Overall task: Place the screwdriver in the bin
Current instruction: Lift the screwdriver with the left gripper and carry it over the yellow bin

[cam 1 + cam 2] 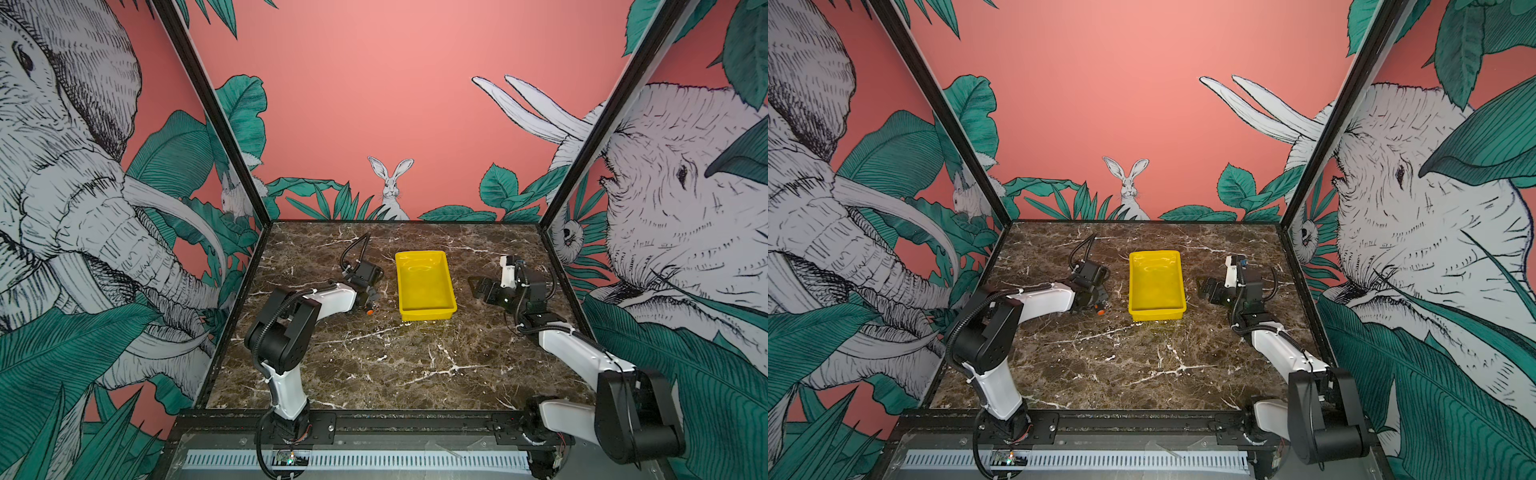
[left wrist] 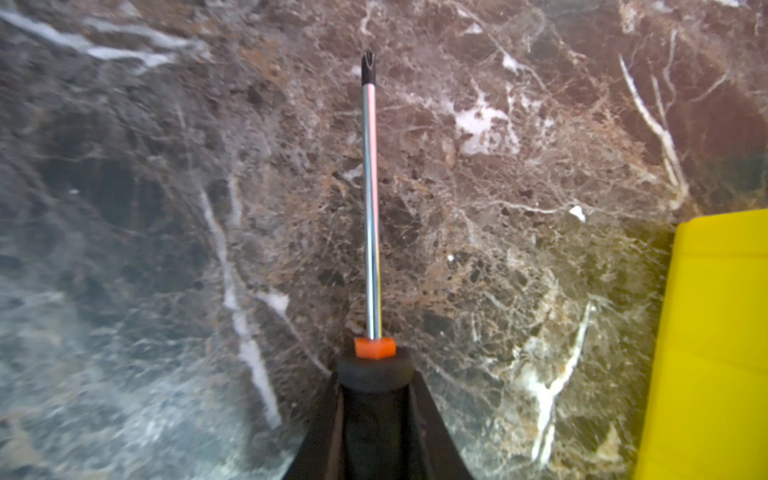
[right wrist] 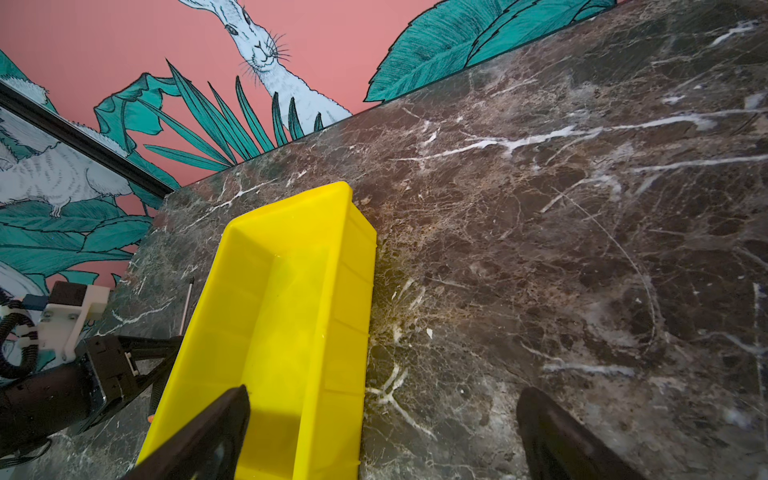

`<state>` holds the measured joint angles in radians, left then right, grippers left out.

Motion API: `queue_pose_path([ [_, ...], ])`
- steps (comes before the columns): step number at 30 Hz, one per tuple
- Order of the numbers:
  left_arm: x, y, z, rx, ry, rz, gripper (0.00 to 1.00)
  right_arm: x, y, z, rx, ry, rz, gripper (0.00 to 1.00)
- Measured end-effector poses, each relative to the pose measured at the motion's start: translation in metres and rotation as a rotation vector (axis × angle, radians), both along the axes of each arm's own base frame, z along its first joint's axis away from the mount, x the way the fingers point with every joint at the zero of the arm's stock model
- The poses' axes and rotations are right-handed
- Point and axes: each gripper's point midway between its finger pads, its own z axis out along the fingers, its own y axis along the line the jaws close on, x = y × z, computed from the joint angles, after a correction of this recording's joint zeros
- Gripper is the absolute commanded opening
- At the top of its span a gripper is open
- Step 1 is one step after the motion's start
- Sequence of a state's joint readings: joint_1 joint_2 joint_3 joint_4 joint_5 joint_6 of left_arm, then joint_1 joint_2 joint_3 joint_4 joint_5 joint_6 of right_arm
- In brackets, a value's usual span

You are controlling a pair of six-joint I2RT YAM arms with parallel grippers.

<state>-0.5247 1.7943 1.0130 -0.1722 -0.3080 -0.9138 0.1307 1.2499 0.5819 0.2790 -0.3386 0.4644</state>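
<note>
My left pincer (image 2: 374, 395) clamps the screwdriver (image 2: 371, 208) by its black handle. Its bright steel shaft runs alongside the yellow bin (image 1: 428, 312), just outside it.

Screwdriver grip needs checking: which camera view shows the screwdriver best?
The left wrist view: the shaft, orange band and handle top of the screwdriver show, clamped in the left pincer. Both top views show only its orange end cap; the right wrist view, a sliver of it.
</note>
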Motion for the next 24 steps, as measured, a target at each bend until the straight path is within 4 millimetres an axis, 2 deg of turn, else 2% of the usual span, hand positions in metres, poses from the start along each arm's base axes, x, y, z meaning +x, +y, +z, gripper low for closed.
queue_pose_path([
  [4,0.0,0.003,0.016,0.011,-0.028,-0.01,0.04,0.001,0.001,-0.003,0.005,0.006,0.001,1.0],
  [7,0.001,0.003,0.025,0.015,-0.048,-0.024,0.04,0.003,0.002,-0.005,0.01,0.013,0.006,1.0],
  [14,-0.006,0.003,0.03,0.051,-0.031,-0.091,0.0,0.014,0.006,-0.007,0.032,0.023,0.011,1.0],
  [19,-0.01,-0.012,0.037,0.048,-0.025,-0.188,0.0,0.017,0.009,-0.008,0.052,0.023,0.017,1.0],
  [24,-0.011,-0.039,0.064,0.036,-0.071,-0.301,0.0,0.017,0.009,-0.008,0.06,0.027,0.013,0.99],
])
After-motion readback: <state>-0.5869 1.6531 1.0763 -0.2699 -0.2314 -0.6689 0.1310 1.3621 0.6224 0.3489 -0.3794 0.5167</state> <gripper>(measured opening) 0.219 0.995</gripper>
